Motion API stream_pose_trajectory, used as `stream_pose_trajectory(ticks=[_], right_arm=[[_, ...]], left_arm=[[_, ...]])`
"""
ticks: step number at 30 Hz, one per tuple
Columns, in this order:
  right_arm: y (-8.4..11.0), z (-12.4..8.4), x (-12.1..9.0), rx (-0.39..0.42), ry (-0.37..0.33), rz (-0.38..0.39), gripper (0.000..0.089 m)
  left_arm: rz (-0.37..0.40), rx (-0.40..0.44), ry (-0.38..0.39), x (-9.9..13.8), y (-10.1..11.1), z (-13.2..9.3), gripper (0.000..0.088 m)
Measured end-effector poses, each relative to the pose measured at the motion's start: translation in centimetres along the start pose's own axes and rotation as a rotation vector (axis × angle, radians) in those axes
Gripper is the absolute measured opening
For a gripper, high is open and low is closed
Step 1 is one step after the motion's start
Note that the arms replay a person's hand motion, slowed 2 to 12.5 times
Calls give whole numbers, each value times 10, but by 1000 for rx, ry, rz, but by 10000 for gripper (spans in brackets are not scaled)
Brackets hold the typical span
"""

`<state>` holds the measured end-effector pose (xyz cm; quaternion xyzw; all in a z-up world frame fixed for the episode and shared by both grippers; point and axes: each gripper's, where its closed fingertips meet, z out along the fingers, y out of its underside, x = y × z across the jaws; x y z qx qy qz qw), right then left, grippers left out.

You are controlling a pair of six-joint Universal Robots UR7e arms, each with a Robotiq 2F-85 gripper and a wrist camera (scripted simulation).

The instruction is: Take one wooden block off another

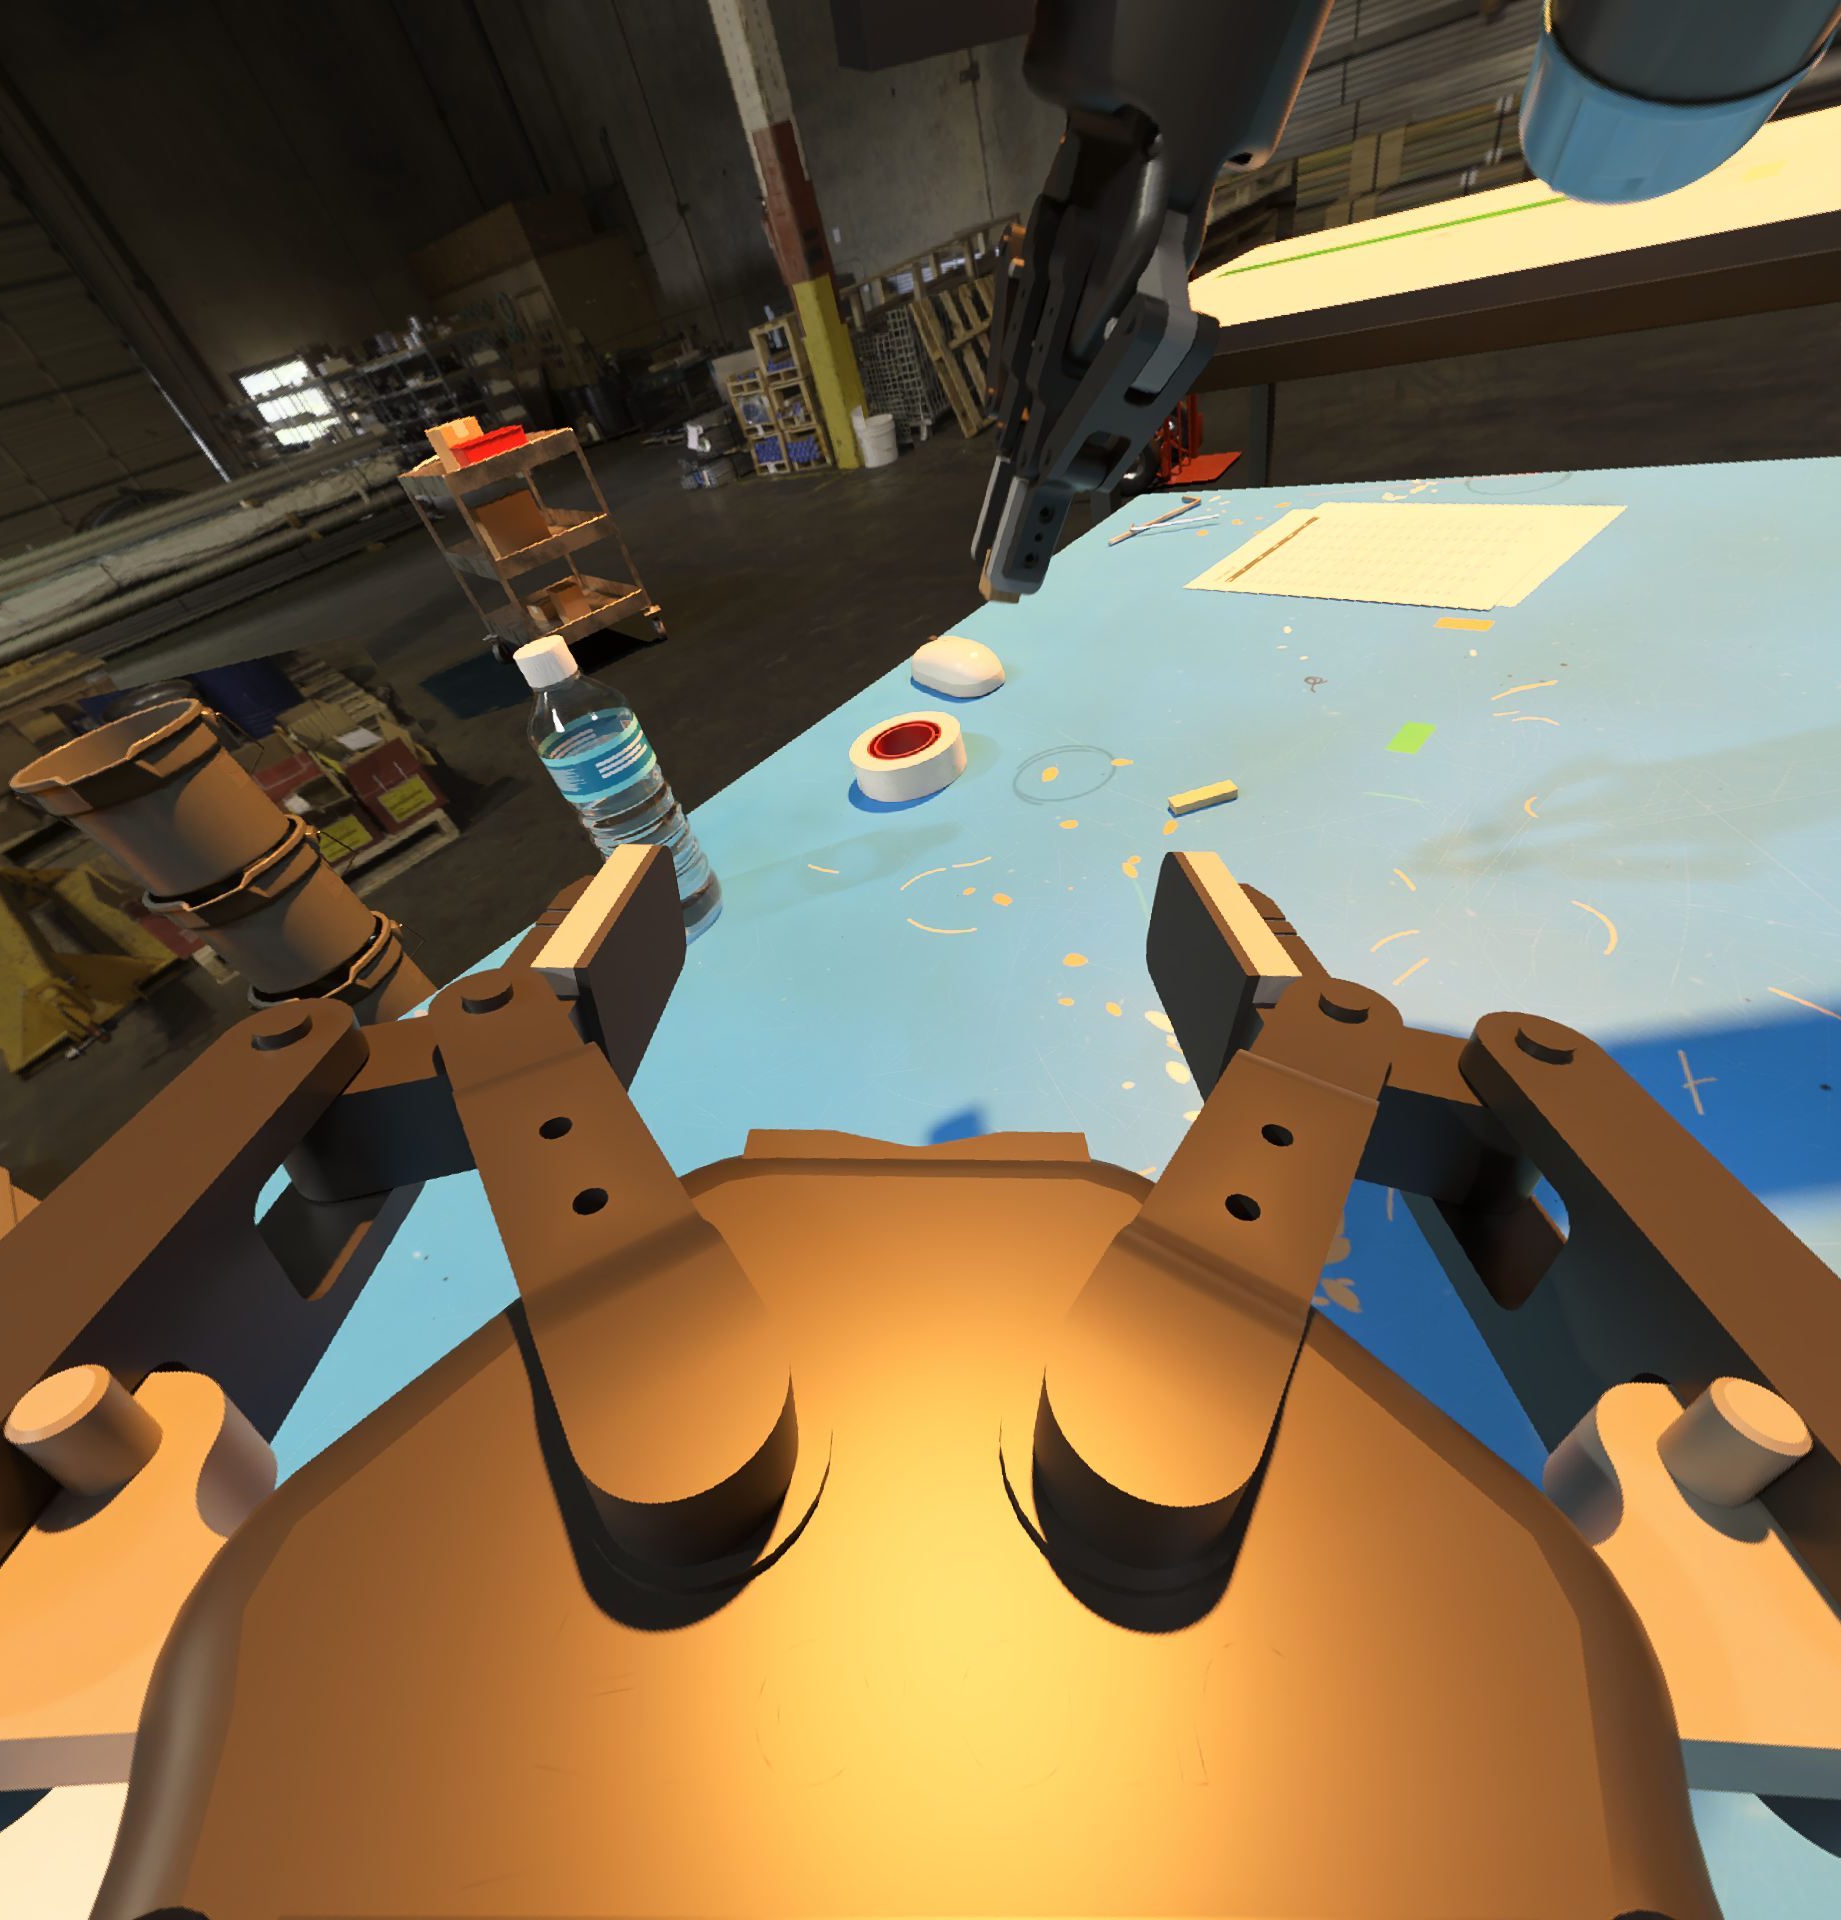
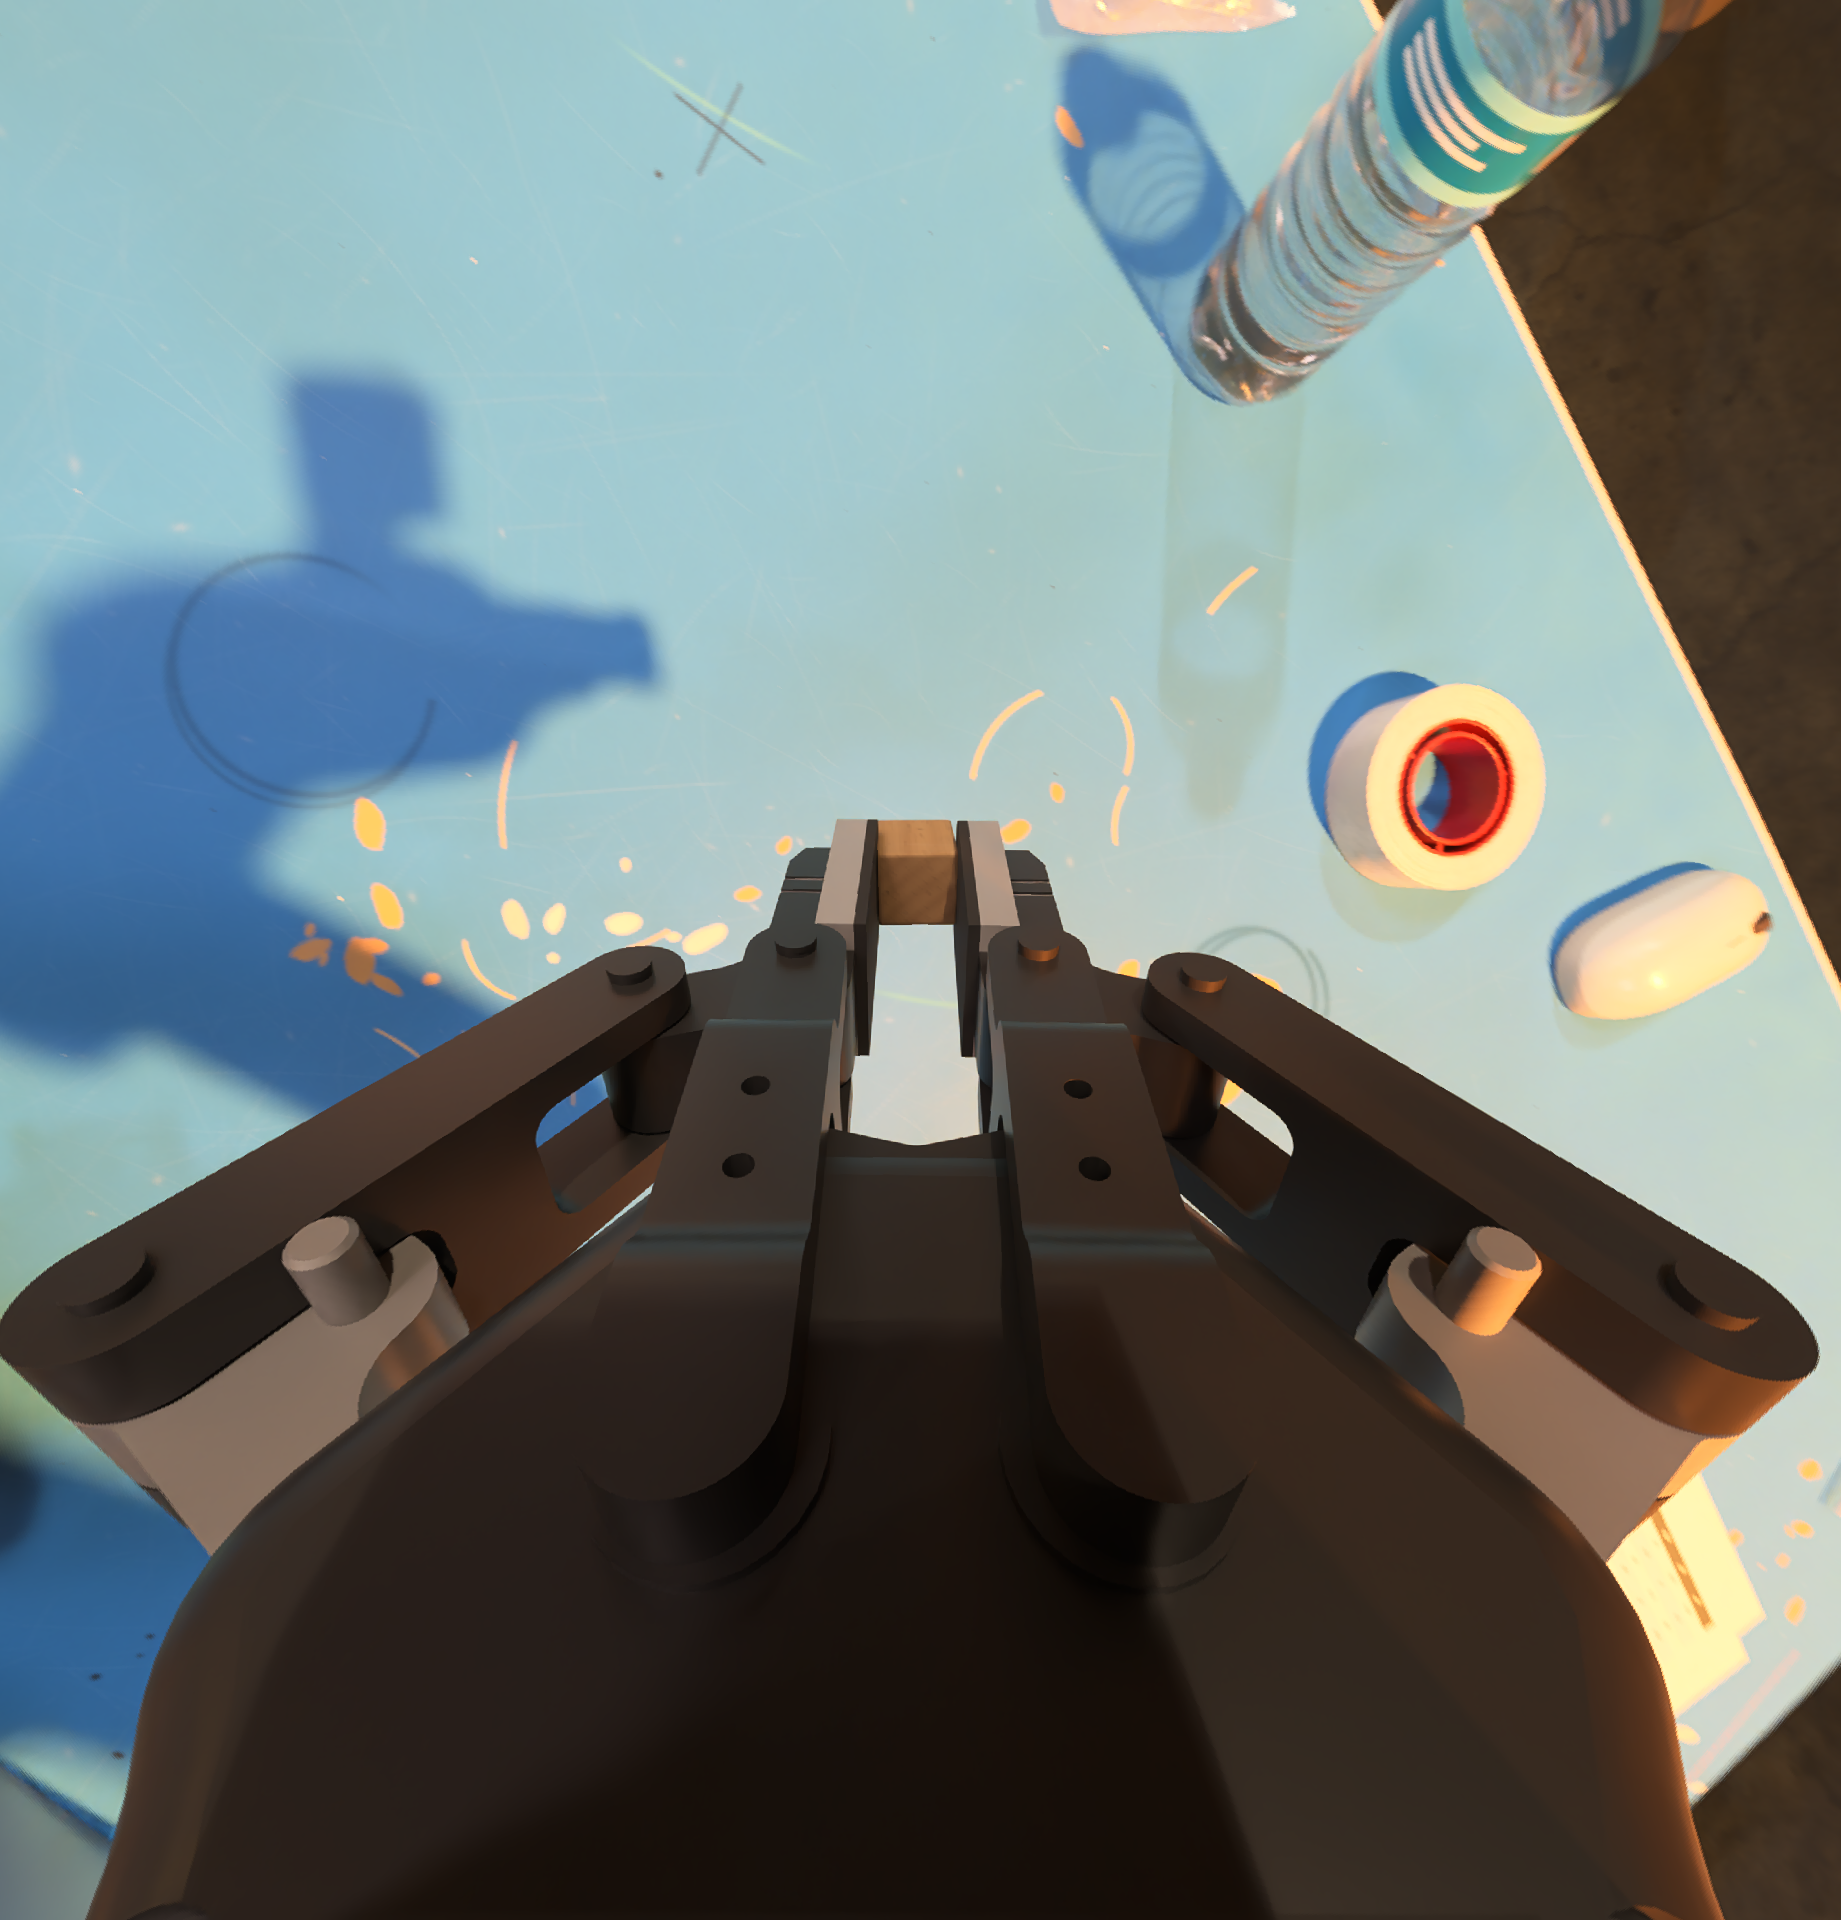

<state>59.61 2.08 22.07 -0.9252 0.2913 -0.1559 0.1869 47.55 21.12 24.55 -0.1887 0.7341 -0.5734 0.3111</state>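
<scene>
- While the right gripper (image 2: 917, 873) clamps the wooden block (image 2: 916, 871) above the blue table (image 2: 687, 416), choose bare tabletop, lower gently, then release.
- Keep the left gripper (image 1: 916, 894), fingers wide and empty, clear.

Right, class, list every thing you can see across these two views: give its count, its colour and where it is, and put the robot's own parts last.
Wooden blocks: two seen, one light brown, held between the right gripper's fingers, above the table, the other yellowish, mid-table.
Table: one, light blue with paint flecks.
Water bottle: one, clear with a white cap and blue label, upright at the table's edge.
Tape roll: one, white with a red core, beside the bottle.
Computer mouse: one, white, just beyond the tape roll.
Paper sheet: one, cream, far side of the table.
Cart: one, rusty brown, on the floor beyond.
Left gripper: one, open, empty.
Right gripper: one, closed on the block.
</scene>
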Motion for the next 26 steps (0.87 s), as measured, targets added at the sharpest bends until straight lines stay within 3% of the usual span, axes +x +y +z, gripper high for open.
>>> stream_pose_trajectory(ticks=[11,26], right_arm=[[-21,40,-34,-7,-133,49,132],[-22,103,-75,-66,-299,109,131]], left_arm=[[3,6,-4,-1,-2,-4,778],[8,12,-16,-4,-4,-9,778]])
